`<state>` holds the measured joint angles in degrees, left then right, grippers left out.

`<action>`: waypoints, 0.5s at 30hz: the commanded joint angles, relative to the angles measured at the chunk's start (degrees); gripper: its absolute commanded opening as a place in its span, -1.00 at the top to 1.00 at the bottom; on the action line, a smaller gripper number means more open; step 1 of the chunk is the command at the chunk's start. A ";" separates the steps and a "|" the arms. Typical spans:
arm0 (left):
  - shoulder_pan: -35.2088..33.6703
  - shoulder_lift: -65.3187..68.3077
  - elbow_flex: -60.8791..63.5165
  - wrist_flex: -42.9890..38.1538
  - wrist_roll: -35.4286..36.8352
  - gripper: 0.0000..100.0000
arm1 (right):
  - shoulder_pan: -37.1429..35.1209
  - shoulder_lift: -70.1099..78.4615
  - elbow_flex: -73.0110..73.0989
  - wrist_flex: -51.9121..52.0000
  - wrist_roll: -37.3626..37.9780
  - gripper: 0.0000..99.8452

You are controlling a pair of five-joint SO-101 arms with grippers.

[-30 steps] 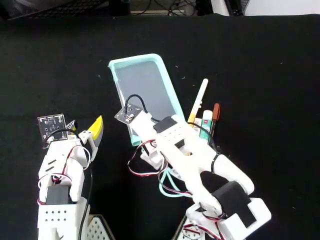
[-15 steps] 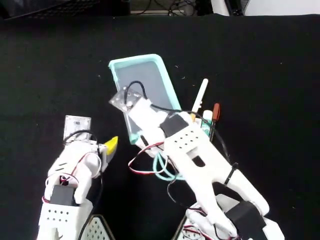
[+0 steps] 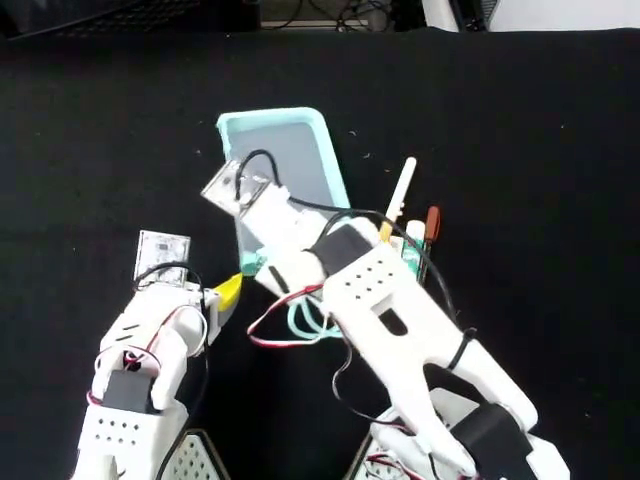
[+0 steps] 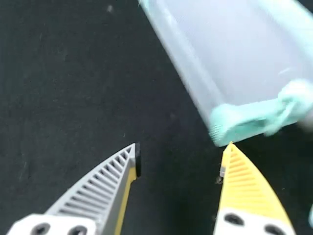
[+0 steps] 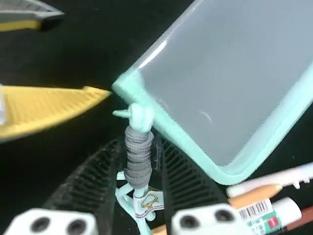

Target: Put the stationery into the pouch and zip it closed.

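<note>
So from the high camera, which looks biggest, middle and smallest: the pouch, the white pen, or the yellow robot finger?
1. pouch: by far the largest.
2. white pen: long but thin.
3. yellow finger: smallest, even though it may sit nearer the camera than the others.

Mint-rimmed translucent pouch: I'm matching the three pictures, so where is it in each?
High view: the mint-rimmed translucent grey pouch lies upper centre, near end under the right arm.
Left wrist view: pouch ahead of the open left hand.
Right wrist view: pouch beyond the right hand, which pinches its grey-wrapped cord.
Shared landmark: the left hand's yellow finger at the pouch's corner.
</note>
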<state>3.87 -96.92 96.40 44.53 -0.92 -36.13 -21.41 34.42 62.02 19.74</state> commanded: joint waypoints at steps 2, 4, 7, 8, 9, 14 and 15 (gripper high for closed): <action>2.33 0.00 1.10 -7.56 -0.44 0.44 | -1.05 -2.33 -3.03 2.20 -0.62 0.98; 2.24 0.09 1.36 -9.05 -0.44 0.44 | -1.14 -2.33 -3.03 2.37 -0.62 0.98; 2.33 0.09 1.36 -8.88 -0.62 0.44 | -1.23 -2.33 -3.12 2.37 -0.62 0.98; 2.15 0.18 1.36 -8.88 -0.62 0.44 | -1.23 -2.33 -3.21 2.37 -0.70 0.98; 2.15 0.18 1.36 -8.88 -0.62 0.44 | -1.23 -2.33 -3.38 2.46 -0.70 0.98; 2.24 0.18 1.36 -7.91 -0.70 0.44 | -1.23 -4.09 -4.35 2.64 -0.79 0.98; 1.98 0.18 1.36 -7.38 -0.70 0.44 | -1.23 -5.05 -4.26 2.64 -0.79 0.98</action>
<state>5.45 -96.92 96.84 36.88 -1.01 -36.66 -22.81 33.27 64.48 19.56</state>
